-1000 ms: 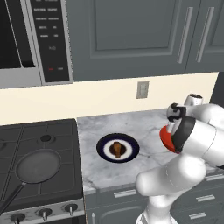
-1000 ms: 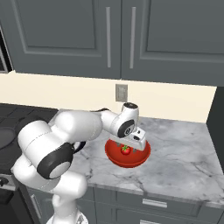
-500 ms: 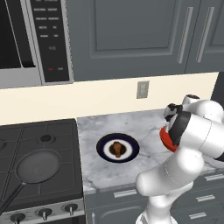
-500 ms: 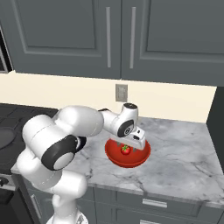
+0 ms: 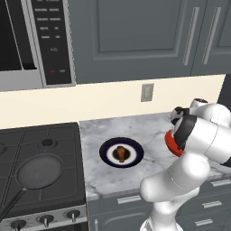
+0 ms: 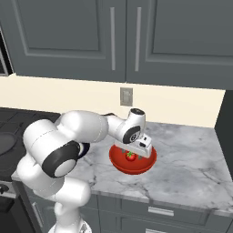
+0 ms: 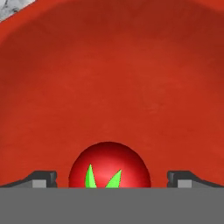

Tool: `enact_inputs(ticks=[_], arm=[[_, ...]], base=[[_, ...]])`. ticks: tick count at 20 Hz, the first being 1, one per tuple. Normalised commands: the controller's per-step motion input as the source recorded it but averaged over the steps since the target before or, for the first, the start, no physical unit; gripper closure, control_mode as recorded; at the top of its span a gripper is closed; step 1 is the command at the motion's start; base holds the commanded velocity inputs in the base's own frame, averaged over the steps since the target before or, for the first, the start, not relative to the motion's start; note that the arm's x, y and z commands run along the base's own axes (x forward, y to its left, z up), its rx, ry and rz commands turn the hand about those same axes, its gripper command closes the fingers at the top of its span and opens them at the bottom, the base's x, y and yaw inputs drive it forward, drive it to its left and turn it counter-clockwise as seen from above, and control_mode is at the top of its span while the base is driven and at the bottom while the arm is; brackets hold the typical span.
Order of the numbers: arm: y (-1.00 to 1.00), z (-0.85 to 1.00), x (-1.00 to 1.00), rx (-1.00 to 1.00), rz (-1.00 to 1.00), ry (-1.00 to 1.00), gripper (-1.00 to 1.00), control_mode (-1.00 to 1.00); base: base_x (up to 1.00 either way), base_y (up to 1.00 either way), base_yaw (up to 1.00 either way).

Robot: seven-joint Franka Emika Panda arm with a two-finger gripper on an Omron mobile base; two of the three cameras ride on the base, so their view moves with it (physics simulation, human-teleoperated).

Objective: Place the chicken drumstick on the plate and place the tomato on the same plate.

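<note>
- Grey cabinets and a cream backsplash stand behind a marble counter, with a black stove and its frying pan to the left.
- On the counter near the stove sits the plate, navy-rimmed with a white centre; the chicken drumstick, a brown lumpy piece, already lies in its middle.
- Well to the right of the plate, a red bowl rests on the marble, and the tomato lies inside it.
- Poised over that bowl, the gripper has its jaws spread wide and holds nothing.
- Seen from the hand view, the tomato sits squarely between the two fingertips, one on each side with a gap left to each, so it lies straight ahead of the hand and slightly below.
- Being round, the tomato has no long axis to align with; it is bright red and smooth with a green leafy top facing the camera.
- My judgement: the drumstick half is done, and the next move calls for a short descent and a close on the tomato.
</note>
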Motion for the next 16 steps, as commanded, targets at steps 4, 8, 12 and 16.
enact_inputs(ticks=[4,8,12,16], arm=[[0.00,-0.11,-0.11,0.03,0.00,0.00,-1.00,-1.00],[0.00,-0.04,0.00,0.00,0.00,0.00,-1.00,-1.00],[0.00,0.00,0.00,0.00,0.00,0.00,-1.00,-1.00],[0.00,0.00,0.00,0.00,0.00,0.00,1.00,-1.00]], base=[[0.00,0.00,0.00],[0.00,0.00,0.00],[0.00,0.00,0.00],[0.00,0.00,0.00]])
